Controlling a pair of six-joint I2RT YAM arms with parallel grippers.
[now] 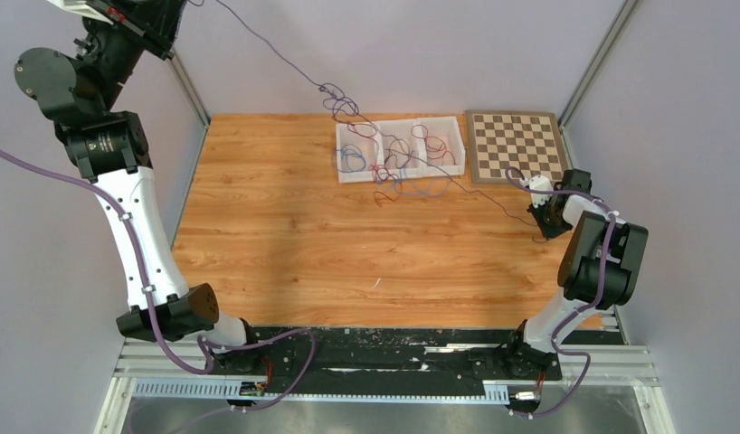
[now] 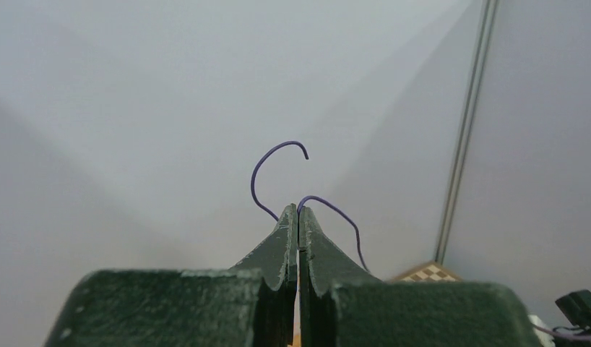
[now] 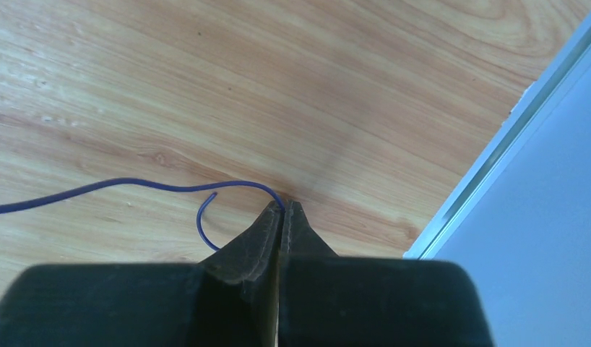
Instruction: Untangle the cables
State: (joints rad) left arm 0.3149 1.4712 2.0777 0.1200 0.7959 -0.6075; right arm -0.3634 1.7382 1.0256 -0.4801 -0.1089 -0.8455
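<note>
Cables [image 1: 395, 159] in blue, red and dark purple hang knotted together in the air, and more cables lie inside a white three-compartment tray [image 1: 457, 124] at the far side of the wooden counter [image 1: 285, 235]. Some loops of the knot hang in the air, past the tray's near wall in the overhead view. A checkered board [image 1: 516, 145] lies flat just to the right of the tray. My left end effector [image 2: 298, 211] is raised high at the far left, with its fingers pressed together on a purple strand [image 2: 277, 149]. The strand's short free end curls up above the tips, and its other part drops away to the right of them. In the overhead view this strand runs as a taut line down through the air to the top of the knot above the tray. My right end effector [image 3: 282, 206] is low at the right edge of the counter, near the metal rail, its tips down close to the wood. Its fingers are pinched shut on a dark blue strand [image 3: 134, 185]. That strand trails left above the wood toward the tangle, and a small hooked tail sits beside the tips. I cannot tell whether both arms hold the same strand.
</note>
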